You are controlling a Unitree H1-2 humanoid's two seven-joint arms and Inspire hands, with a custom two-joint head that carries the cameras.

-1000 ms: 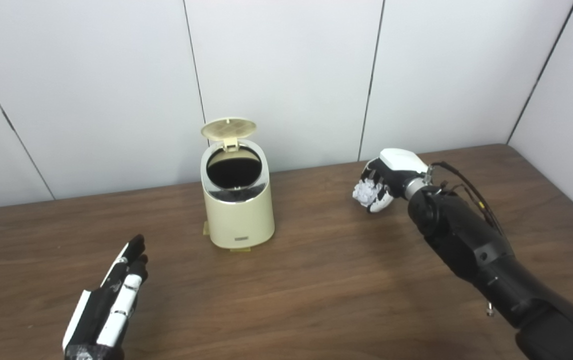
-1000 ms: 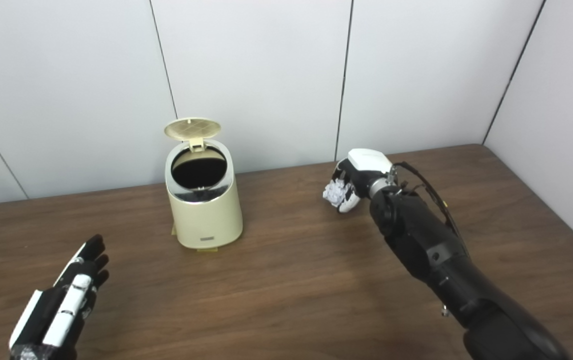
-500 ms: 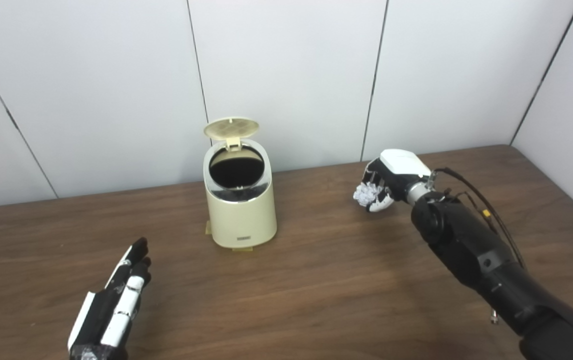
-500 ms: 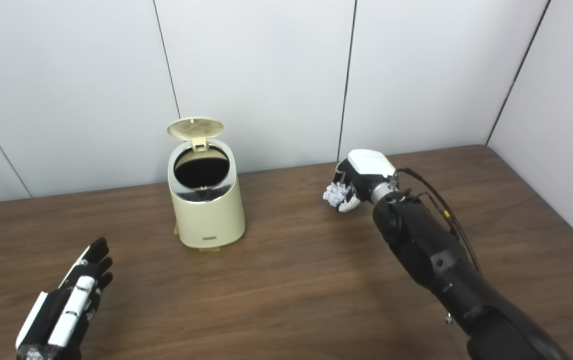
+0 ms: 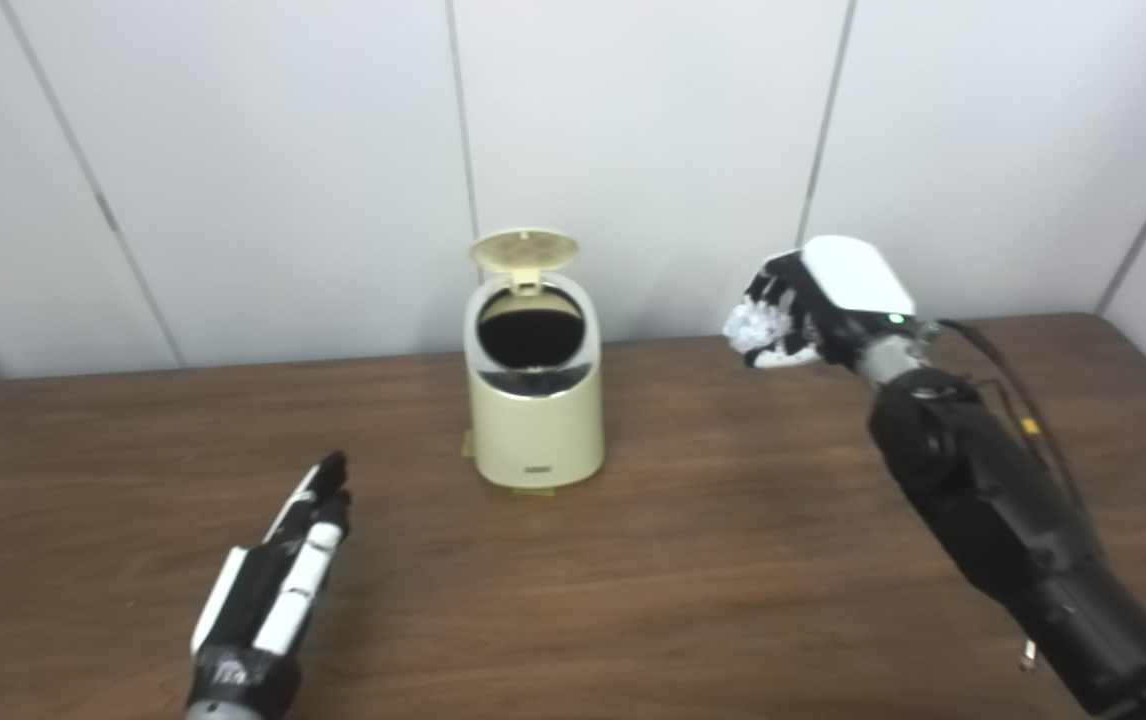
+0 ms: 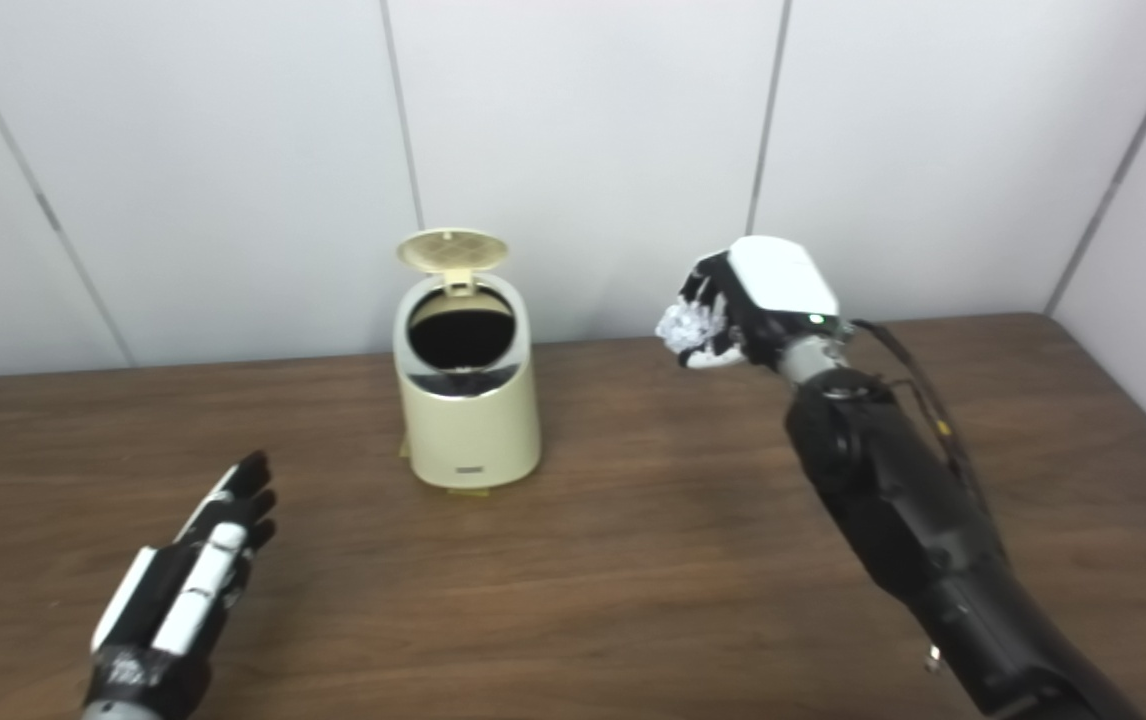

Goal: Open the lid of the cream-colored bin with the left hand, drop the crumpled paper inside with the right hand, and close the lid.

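The cream-colored bin (image 5: 536, 420) stands at the back middle of the wooden table, its lid (image 5: 523, 249) flipped up and the dark opening showing. My right hand (image 5: 813, 300) is raised above the table to the right of the bin, about level with its rim, shut on the crumpled white paper (image 5: 751, 325). My left hand (image 5: 278, 575) lies low near the front left, palm facing inward with fingers stretched out and holding nothing, well short of the bin.
The brown table (image 5: 693, 560) ends at white wall panels just behind the bin. A small piece of yellowish tape sticks out at the bin's lower left.
The camera has swung, shifting the whole scene rightward. My right hand has lifted the paper up off table height; the left hand stays low and open.
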